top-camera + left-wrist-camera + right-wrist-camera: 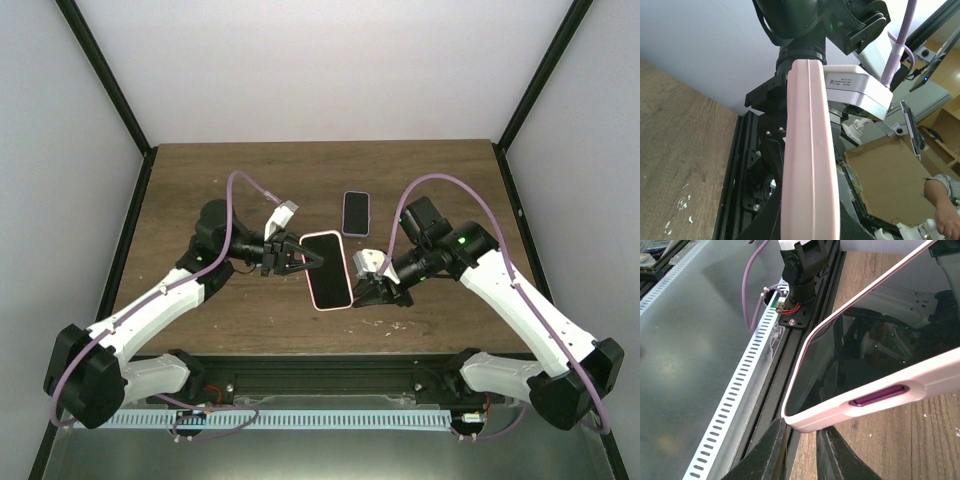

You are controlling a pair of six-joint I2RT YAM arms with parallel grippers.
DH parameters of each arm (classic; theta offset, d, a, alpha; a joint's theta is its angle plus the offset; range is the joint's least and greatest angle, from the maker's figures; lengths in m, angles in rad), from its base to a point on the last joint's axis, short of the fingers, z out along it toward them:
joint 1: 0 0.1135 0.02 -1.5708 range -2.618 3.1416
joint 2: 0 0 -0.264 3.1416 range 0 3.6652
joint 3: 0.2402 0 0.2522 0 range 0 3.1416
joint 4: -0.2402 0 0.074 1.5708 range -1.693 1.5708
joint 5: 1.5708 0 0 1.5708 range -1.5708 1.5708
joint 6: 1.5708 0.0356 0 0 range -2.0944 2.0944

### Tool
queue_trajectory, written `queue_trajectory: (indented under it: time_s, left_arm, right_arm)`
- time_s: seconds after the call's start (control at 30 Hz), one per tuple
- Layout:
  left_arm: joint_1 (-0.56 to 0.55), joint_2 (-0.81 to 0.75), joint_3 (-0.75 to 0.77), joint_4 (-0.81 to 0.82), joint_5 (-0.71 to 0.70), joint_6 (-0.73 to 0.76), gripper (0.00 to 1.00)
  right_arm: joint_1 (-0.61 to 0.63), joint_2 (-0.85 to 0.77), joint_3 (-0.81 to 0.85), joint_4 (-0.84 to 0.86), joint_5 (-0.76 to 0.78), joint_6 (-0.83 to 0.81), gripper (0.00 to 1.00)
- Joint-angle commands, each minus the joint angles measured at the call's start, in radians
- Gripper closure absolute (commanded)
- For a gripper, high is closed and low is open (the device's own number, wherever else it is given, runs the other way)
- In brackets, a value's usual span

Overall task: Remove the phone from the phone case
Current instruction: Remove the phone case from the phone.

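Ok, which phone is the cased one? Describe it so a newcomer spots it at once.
Look at the middle of the wooden table, between the left gripper and the right gripper. The phone in the pale pink case is there, screen up. The second phone, farther back, looks smaller, has a darker purple rim, and no gripper is near it.
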Motion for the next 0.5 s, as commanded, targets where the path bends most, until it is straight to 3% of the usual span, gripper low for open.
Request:
queue_trajectory:
  time_s: [0.0,0.23,0.4,0.47]
  left_arm:
    - [-0.037,-0.024,-0.011,0.099,0.111,-0.120,1.00]
    - [-0.044,-0.041,-0.024,0.137,0.109,-0.158,1.00]
    - [-0.042,-0.079,0.005,-0.064,0.037,0.013,1.00]
    - [-0.036,-0.102,0.017,-0.155,-0.005,0.078,1.00]
  right_arm:
    - [-0.002,0.031,0.061,0.165,0.099,-0.036,0.88]
    - [-0.003,0.069,0.039,0.184,0.069,-0.007,0.87]
    - [-0.001,0.026,0.035,0.124,0.001,-0.009,0.53]
    - [-0.002,0.000,0.010,0.104,-0.004,-0.007,0.45]
